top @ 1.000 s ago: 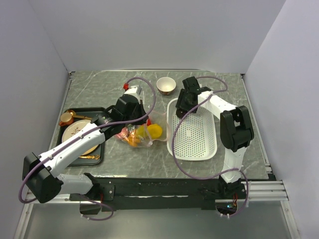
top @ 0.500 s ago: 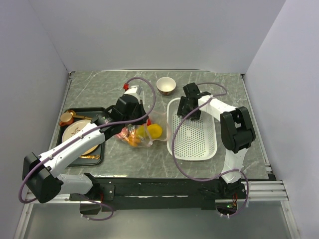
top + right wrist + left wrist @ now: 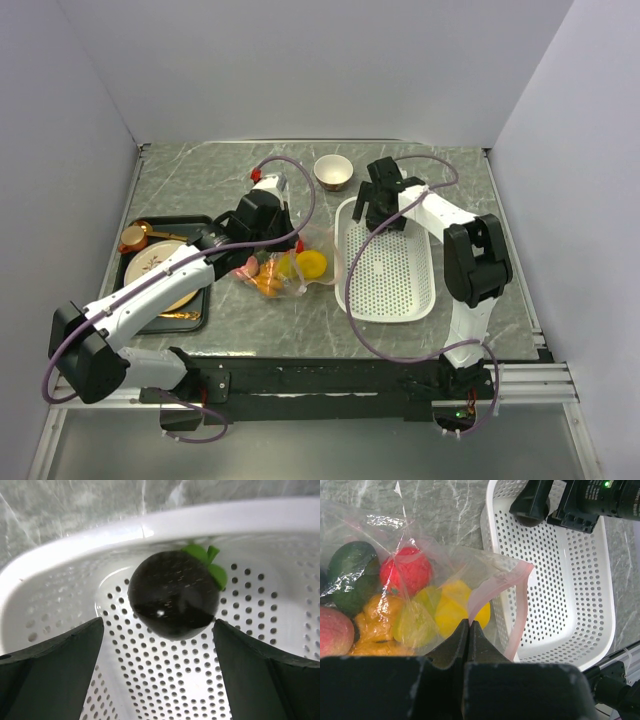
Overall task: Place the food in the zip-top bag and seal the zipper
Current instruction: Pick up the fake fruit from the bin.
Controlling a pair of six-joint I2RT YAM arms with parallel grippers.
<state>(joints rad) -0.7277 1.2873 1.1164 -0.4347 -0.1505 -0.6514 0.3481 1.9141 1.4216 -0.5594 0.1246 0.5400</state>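
Observation:
The clear zip-top bag (image 3: 285, 265) lies left of the white basket and holds several toy foods: red (image 3: 405, 570), dark green (image 3: 350, 575), yellow (image 3: 455, 607), orange (image 3: 375, 620) and pink (image 3: 332, 632). My left gripper (image 3: 469, 625) is shut on the bag's pale pink zipper (image 3: 517, 610), which curls up over the basket's edge; it also shows in the top view (image 3: 280, 240). My right gripper (image 3: 159, 622) is open in the basket's far left corner (image 3: 375, 205). A dark brown fruit with a green leaf (image 3: 172, 600) sits just ahead of it, between its fingers (image 3: 55, 665).
The white perforated basket (image 3: 395, 280) stands right of the bag; its rim (image 3: 150, 527) curves just beyond the dark fruit. A white bowl (image 3: 333, 172) sits behind. A black tray (image 3: 200, 222) with gold dishes and a cup (image 3: 133, 238) is at the left.
My right gripper has shifted slightly within the basket's far left corner. My left wrist has barely moved, still holding the zipper strip, and the bag shifted slightly.

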